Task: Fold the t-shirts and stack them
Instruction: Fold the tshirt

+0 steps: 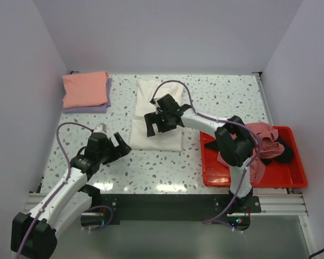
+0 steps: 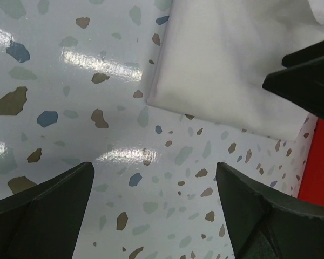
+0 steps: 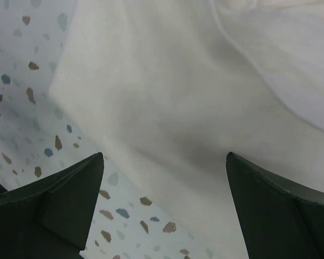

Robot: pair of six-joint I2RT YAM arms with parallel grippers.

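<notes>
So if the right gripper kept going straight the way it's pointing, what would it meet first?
Most likely the folded cream-white t-shirt, which fills the view straight ahead of the open right gripper. How far off it lies is unclear.

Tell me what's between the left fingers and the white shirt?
Nothing but bare speckled table. The left wrist view shows the open left fingers stopping short of a corner of the white shirt.

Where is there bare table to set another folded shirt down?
The widest bare patch is back right, between the cream-white t-shirt and the right edge of the table, behind the red tray. A narrower strip runs along the front, from the left hand to the tray. Crowded spots are the tray, full of heaped shirts, and the back-left corner with the salmon-pink stack.
</notes>
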